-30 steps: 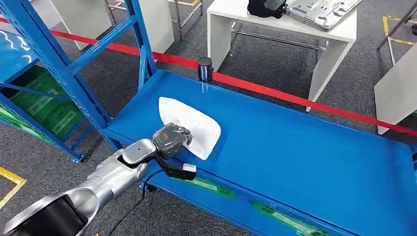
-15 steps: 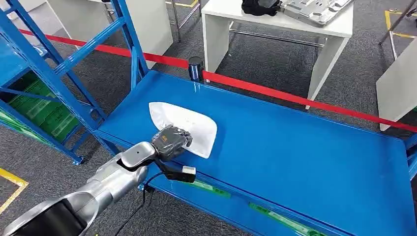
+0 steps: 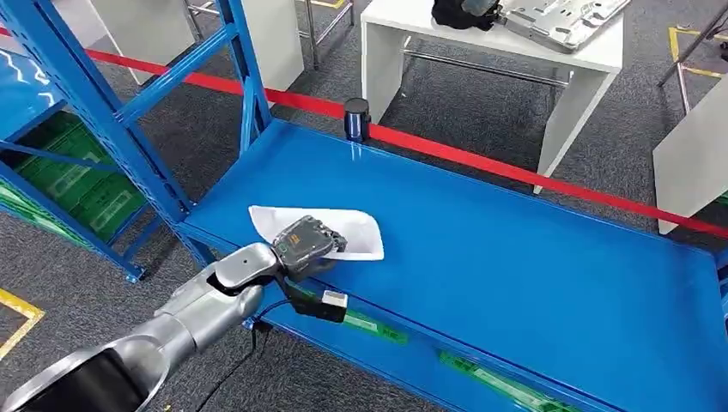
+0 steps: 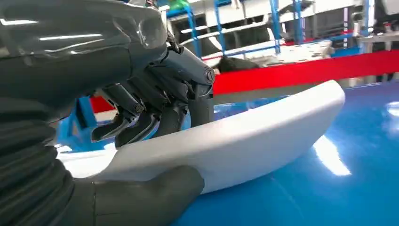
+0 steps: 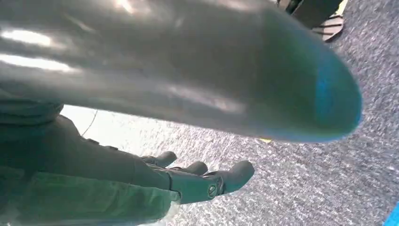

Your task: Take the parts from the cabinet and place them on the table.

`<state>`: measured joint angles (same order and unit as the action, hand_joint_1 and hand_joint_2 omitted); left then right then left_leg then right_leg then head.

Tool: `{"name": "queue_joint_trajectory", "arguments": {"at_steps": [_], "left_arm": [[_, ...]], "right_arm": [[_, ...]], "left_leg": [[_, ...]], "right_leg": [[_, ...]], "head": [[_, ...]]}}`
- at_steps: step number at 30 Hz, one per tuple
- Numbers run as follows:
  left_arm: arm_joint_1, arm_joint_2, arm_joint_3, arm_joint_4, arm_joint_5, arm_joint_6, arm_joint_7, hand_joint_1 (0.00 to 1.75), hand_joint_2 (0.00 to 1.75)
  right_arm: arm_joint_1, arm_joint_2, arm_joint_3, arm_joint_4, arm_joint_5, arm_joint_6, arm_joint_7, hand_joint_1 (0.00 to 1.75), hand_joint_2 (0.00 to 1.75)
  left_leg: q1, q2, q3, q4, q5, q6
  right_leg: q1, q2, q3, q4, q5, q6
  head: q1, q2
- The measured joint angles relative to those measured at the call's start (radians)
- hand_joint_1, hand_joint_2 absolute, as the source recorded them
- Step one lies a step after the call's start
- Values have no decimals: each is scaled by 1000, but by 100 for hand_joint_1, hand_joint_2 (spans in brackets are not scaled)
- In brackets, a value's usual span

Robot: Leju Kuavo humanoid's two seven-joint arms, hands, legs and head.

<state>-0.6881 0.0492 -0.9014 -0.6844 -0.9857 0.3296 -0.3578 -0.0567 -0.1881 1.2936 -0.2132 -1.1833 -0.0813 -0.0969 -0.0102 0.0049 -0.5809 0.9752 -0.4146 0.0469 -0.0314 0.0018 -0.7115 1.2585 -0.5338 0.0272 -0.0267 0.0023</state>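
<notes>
My left arm (image 3: 189,313) reaches forward and up from the lower left, silver, bent a little at the wrist. My left robot hand (image 3: 305,245) grips the near edge of a white part (image 3: 360,233): the dark fingers (image 4: 141,117) curl over its top, and the thick grey thumb (image 4: 155,193) presses from beneath. My right robot hand (image 5: 197,181) hangs over the floor, its fingers slightly apart and lightly curled, holding nothing.
</notes>
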Motion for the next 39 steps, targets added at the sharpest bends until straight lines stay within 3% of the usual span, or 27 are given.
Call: {"name": "queue_joint_trajectory", "arguments": {"at_steps": [2,3,5,7,8,9,10,12,13,14,16,17,18,19,22,23,24,25,27,28,29,30,31,33,35,37,39], "left_arm": [[-2,0,-1,-13,12,-5,-7,175,175],[-3,1,-1,-17,19,-6,-9,175,175],[-6,3,-2,-30,34,-9,-12,175,175],[-6,6,-4,-42,47,-14,-14,175,175],[-7,9,-4,-49,52,-14,-14,175,175],[-8,11,-4,-58,58,-15,-16,175,175],[-9,13,-5,-66,66,-16,-17,175,175],[-6,18,-9,-79,76,-16,-18,175,175],[-3,20,-11,-85,84,-18,-21,175,175],[0,22,-13,-91,88,-18,-22,175,175],[0,26,-16,-105,93,-18,-23,175,175],[-3,27,-16,-114,98,-18,-23,175,175],[-6,30,-16,-124,102,-18,-24,175,175],[-8,33,-15,-133,107,-19,-24,175,175],[-7,37,-16,-163,120,-22,-24,175,175],[-8,41,-15,-175,124,-22,-24,175,175],[-7,41,-14,-189,130,-21,-25,175,175],[-8,42,-16,-205,142,-21,-26,175,175],[-3,45,-16,-246,162,-22,-27,175,175],[4,47,-16,-262,180,-22,-33,175,175],[16,52,-13,-288,208,-23,-39,175,175],[28,55,-9,-318,253,-28,-52,175,175],[41,56,-1,-351,300,-36,-60,175,175],[59,61,17,-425,375,-60,-66,175,175],[88,66,40,-491,487,-99,-90,175,175],[129,66,70,-572,621,-151,-118,175,175],[174,66,97,-649,744,-201,-135,175,175]], "right_arm": [[0,-5,0,0,0,0,0,0,0],[-1,-6,0,0,0,0,0,0,0],[0,-5,0,0,0,0,2,0,0],[2,-6,0,0,-1,0,3,0,0],[2,-4,0,0,-1,0,3,0,0],[2,-4,0,0,-1,0,3,0,0],[2,-3,0,0,-2,0,3,0,0],[2,-3,0,0,-2,0,3,0,0],[3,-3,0,0,-2,0,3,0,0],[2,-2,0,0,-2,0,3,0,0],[2,-2,0,0,-3,0,3,0,0],[1,-1,0,0,-3,0,3,0,0],[1,3,0,0,-3,0,2,0,0],[0,7,0,0,-3,0,2,0,0],[3,8,0,0,-5,0,2,0,0],[3,9,0,0,-6,0,2,0,0],[5,8,0,0,-6,0,2,0,0],[6,7,0,0,-7,0,2,0,0],[8,5,0,0,-8,0,2,0,0],[10,3,0,0,-9,0,2,0,0],[12,3,0,0,-10,0,1,0,0],[15,3,0,0,-11,0,-1,0,0],[17,2,0,0,-13,0,-3,0,0],[17,-1,0,0,-16,0,-7,0,0],[17,0,0,0,-24,-1,-10,0,0],[21,0,-1,0,-36,-2,-10,0,0],[26,2,-5,0,-47,-3,-10,0,0]], "left_leg": [[4,-1,-3,18,-10,-12],[0,-1,-10,30,-17,-21],[-5,-2,-19,41,-22,-29],[-1,-1,-20,40,-21,-32],[3,-1,-23,44,-26,-36],[4,-3,-35,70,-48,-45],[7,-3,-60,126,-82,-51],[13,-3,-139,295,-154,-61],[15,-2,-168,352,-168,-62],[15,-3,-175,362,-160,-61],[14,-3,-124,246,-87,-52],[12,-6,-76,148,-42,-42],[8,-9,-36,69,-15,-28],[5,-7,-24,48,-32,-26],[-4,-6,-27,44,-30,-20],[-4,-5,-14,25,-20,-13],[4,-2,1,4,-7,-12],[5,-1,4,-5,0,0],[1,-3,2,-5,1,2],[0,-3,2,-4,0,2],[-1,-3,2,-4,0,1],[-1,-4,2,-3,0,1],[0,-5,1,-1,-2,-1],[0,-7,-2,14,-10,-10],[-9,-6,-12,33,-25,-23],[-5,-5,-12,32,-24,-27],[0,-6,-22,44,-35,-36]], "right_leg": [[-9,-4,92,-187,74,23],[-9,-8,108,-222,72,15],[-3,-1,109,-224,77,-9],[0,0,107,-222,78,-18],[-10,1,108,-224,81,-25],[-9,2,109,-225,82,-30],[-9,2,109,-225,82,-35],[-7,3,107,-224,82,-35],[-6,3,106,-224,82,-35],[-6,3,107,-224,82,-35],[-4,6,108,-224,82,-35],[-2,7,109,-225,82,-35],[-3,7,109,-227,82,-35],[3,7,107,-226,83,-33],[-3,7,108,-236,89,-16],[2,8,112,-244,91,-8],[-1,3,100,-226,84,-11],[1,3,80,-180,54,-18],[1,3,5,-20,-10,-28],[1,3,-28,46,-30,-25],[1,2,-44,72,-30,-19],[0,2,-32,44,-14,-10],[-2,2,0,-24,16,0],[-7,-4,95,-209,82,15],[-3,-2,107,-234,85,-10],[3,0,107,-233,85,-18],[-7,1,109,-237,90,-27]], "head": [[1,0],[2,0],[1,0],[1,0],[1,0],[-1,0],[-3,0],[-2,0],[-3,0],[-3,0],[-3,0],[-3,0],[-2,0],[-1,0],[-2,0],[-3,0],[0,0],[2,0],[2,0],[2,0],[2,0],[2,0],[3,0],[3,0],[1,0],[2,0],[2,0]]}}
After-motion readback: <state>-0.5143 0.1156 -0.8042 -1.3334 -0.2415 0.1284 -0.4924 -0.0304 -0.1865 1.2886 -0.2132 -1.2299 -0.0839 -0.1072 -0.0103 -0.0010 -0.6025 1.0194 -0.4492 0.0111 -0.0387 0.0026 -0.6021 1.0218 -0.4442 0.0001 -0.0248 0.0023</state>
